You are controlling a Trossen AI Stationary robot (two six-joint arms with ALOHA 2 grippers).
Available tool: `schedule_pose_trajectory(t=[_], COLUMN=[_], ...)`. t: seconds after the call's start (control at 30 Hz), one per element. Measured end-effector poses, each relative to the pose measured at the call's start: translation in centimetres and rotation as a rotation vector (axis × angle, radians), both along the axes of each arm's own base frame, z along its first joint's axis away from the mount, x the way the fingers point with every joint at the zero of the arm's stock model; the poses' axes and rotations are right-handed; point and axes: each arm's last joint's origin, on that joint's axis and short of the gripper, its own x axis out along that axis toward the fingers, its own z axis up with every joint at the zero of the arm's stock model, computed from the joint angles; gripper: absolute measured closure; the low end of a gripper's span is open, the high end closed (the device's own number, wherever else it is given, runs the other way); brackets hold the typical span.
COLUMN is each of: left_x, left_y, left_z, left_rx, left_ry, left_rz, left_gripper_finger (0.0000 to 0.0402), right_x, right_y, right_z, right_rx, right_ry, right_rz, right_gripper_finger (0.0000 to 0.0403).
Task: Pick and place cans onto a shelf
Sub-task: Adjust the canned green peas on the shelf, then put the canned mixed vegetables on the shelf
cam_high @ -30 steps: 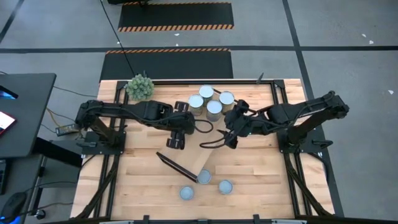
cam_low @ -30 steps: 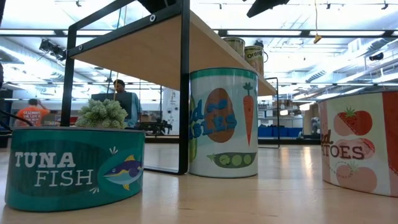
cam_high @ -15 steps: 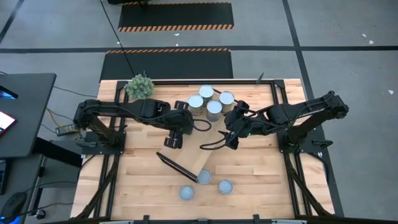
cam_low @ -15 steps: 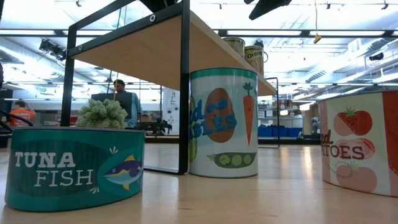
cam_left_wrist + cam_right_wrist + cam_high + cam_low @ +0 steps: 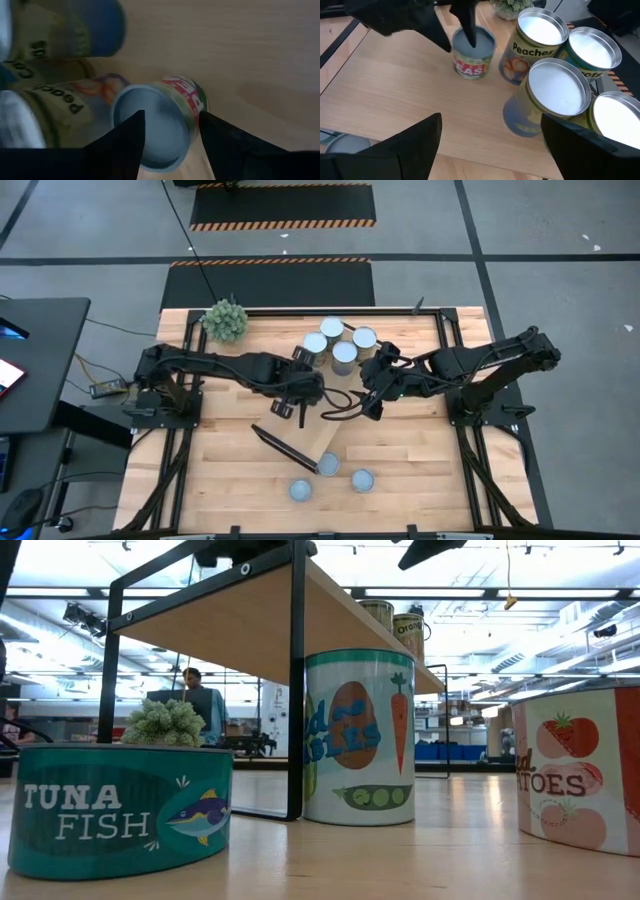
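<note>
Reaching farther right, left claw (image 5: pixel 167 132) straddles the "PEAS" can (image 5: pixel 473 57); right claw (image 5: pixel 487 137) gapes wide.

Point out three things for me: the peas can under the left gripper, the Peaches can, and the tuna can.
peas can (image 5: pixel 472 60), right wrist view, on its label side.
Peaches can (image 5: pixel 540 27), right wrist view, on its pale lid.
tuna can (image 5: pixel 120 810), low view, on its teal label.
left gripper (image 5: pixel 470 32), right wrist view, over the peas can's top.

Green bushy plant (image 5: pixel 225 319) stands at my table's (image 5: pixel 400 470) far left corner. Black desk (image 5: pixel 35 360) sits left of it. Striped floor mats (image 5: pixel 268 278) lie beyond.
</note>
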Motion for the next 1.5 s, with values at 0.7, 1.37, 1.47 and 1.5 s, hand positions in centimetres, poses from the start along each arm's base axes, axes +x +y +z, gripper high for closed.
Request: schedule_pose_trajectory(t=[0.7, 1.37, 1.47, 1.5], left_x=[-5.1, -10.0, -11.3, -11.7], left_y=[-1.5, -1.6, -1.5, -1.4], left_z=[7.5, 4.9, 4.2, 3.8], left_rx=[-0.434, -0.597, -0.667, -0.688], left_ry=[-0.369, -0.675, -0.762, -0.783], left_rz=[0.051, 0.184, 0.218, 0.228], left_gripper_finger=[0.0210, 0.0292, 0.0299, 0.0301], right_x=[-1.7, -5.4, -5.5, -5.5], right_y=[5.8, 10.3, 10.2, 10.1], right_z=[-3.5, -9.8, -10.6, -10.9], right_rx=[0.135, 0.264, 0.271, 0.277], right_ry=[0.080, 0.118, 0.144, 0.153], right_rz=[0.161, 0.149, 0.153, 0.156], right_gripper_finger=[0.0055, 0.0055, 0.0055, 0.0055])
